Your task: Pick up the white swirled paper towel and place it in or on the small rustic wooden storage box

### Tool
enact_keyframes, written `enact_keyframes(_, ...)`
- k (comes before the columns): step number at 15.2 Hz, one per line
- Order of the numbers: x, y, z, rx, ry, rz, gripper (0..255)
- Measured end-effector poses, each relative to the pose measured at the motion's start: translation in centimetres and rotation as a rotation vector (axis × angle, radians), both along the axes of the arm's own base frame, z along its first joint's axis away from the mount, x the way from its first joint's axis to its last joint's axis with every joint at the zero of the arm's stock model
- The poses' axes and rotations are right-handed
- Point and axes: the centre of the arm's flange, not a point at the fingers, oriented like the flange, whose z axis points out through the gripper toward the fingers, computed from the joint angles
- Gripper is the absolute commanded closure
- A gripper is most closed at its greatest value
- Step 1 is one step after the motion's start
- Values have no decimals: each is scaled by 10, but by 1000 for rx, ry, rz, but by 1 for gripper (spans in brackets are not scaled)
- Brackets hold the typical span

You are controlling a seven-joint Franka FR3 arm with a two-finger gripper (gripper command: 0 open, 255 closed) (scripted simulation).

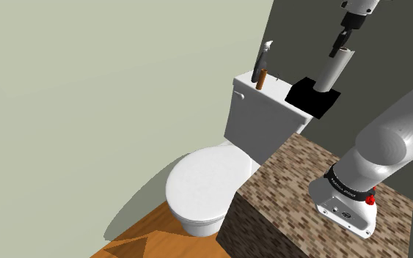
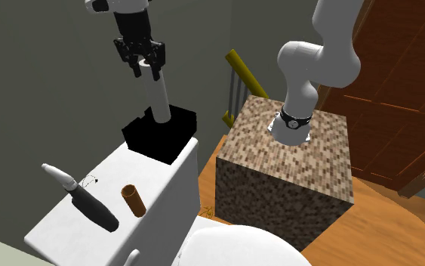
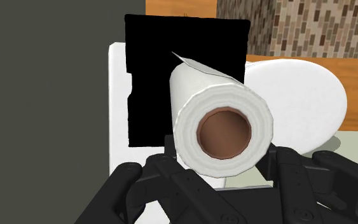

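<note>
The white arm (image 1: 392, 143) rises from its base (image 2: 290, 130), where a dark band rings the lowest link. It bends at a rounded joint and climbs high, reaching up and toward the shoulder view's right. At its end the black hand (image 1: 340, 45) points downward, close to plumb. Its two fingers (image 2: 156, 66) are closed on the upper end of a white paper towel roll (image 2: 158, 94), which hangs below them. In the wrist view the fingers clasp the roll from both sides, and its brown core faces the camera.
</note>
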Motion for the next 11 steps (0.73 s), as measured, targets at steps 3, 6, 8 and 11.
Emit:
enact_keyframes(3, 0, 0, 0, 0, 0, 0, 0)
enact_keyframes(6, 0, 0, 0, 0, 0, 0, 0)
enact_keyframes(8, 0, 1, 16, -1, -1, 0, 0)
enact_keyframes(11, -1, 0, 44, -1, -1, 0, 0)
